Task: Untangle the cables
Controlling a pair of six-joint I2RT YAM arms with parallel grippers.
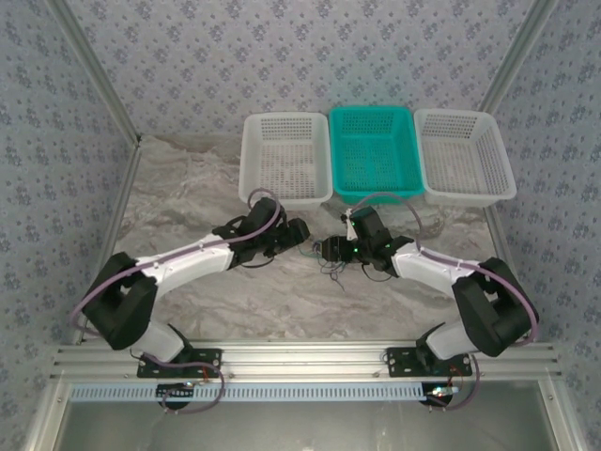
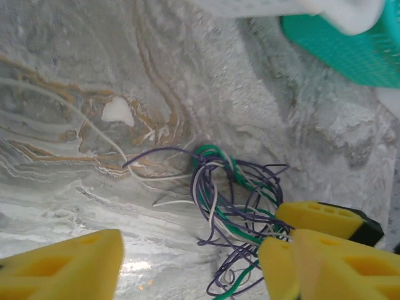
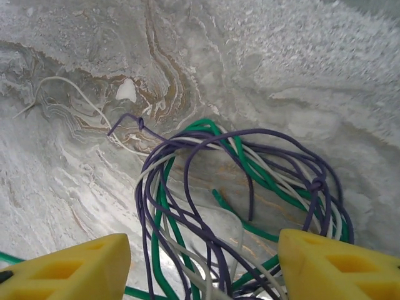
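My left gripper (image 2: 190,262), with two blocky yellow fingers, stands spread, one finger on each side of a wide gap, pinching nothing; the nearest loops of the cables (image 2: 234,206) lie against its right-hand finger. My right gripper (image 3: 205,250) has two of the same yellow fingers, also held apart, and the cables (image 3: 244,187) run loose through the gap without being squeezed. From above, the left gripper (image 1: 299,235) and the right gripper (image 1: 333,249) face each other nose to nose at mid-table, the cables (image 1: 333,268) just under and between them.

The cables are one tangle of very thin flexible wires in three colours: purple, green and whitish. I cannot count the strands. One whitish wire (image 3: 69,84) strays out of the heap across the bare surface.

Beyond lie three plastic mesh baskets in a row along the far edge, touching side by side: two white, on the left (image 1: 286,117) and on the right (image 1: 455,113), and one teal (image 1: 371,110) between them, near the tangle but apart from it.

The marbled grey table (image 1: 188,207) lies bare to the left of the tangle and toward the near metal rail (image 1: 300,355); patterned walls (image 1: 56,113) close in the left, right and far sides.
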